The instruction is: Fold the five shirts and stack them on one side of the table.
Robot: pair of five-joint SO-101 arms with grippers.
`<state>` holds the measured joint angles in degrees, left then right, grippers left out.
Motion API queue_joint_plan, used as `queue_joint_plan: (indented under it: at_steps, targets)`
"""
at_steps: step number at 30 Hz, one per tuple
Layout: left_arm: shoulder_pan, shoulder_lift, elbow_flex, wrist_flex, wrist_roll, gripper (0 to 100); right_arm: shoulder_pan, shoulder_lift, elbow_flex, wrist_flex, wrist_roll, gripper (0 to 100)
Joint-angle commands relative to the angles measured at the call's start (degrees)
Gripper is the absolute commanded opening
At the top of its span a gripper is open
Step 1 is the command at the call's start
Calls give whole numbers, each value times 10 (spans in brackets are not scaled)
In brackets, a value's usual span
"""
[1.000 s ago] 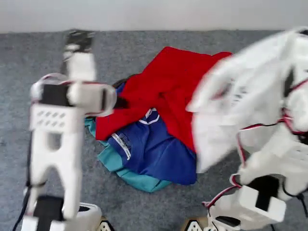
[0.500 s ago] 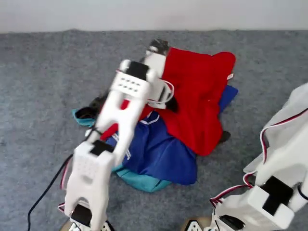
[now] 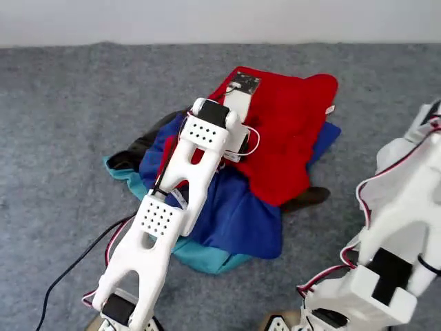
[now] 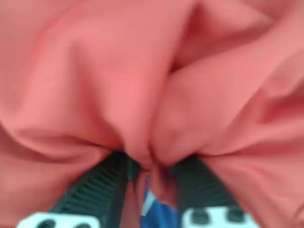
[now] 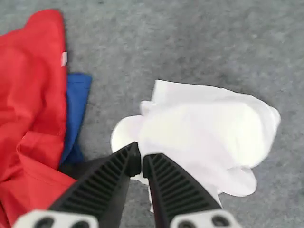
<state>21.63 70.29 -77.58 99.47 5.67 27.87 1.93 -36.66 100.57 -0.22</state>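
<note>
A grey counter (image 3: 62, 138) is covered near its middle by a loose heap of shirts. A red shirt (image 3: 289, 131) is spread over the top of the heap, a blue shirt (image 3: 238, 221) is laid beneath it, a teal shirt (image 3: 200, 255) is seen at the near edge, and a black garment (image 3: 148, 141) is tucked under the far-left side. A crumpled white shirt (image 5: 204, 137) is laid apart on the counter, beside the heap. A fold of the red shirt is pinched by the left claw (image 4: 145, 166). The right claw (image 5: 141, 159) is held pressed together above the white shirt's edge.
</note>
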Motion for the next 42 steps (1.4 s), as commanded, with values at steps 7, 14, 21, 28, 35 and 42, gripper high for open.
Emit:
queue_joint_plan:
  at_steps: [7, 14, 21, 28, 35, 42]
  targets:
    - [-237, -138, -4, 11, -18, 12, -53, -10, 1, 17, 2, 8]
    - [-416, -295, -7, 6, -18, 13, -92, 48, 1, 19, 2, 8]
    - [-454, -370, -4, 11, -17, 58, -172, 96, 1, 18, 1, 8]
    - [-360, -446, 5, 11, 93, 258, -213, 138, 1, 17, 0, 9]
    - [-78, -511, 271, -4, 100, 268, -201, 143, 1, 17, 0, 9]
    - [-17, -397, 527, -162, 100, 269, -198, 143, 1, 18, -18, 9]
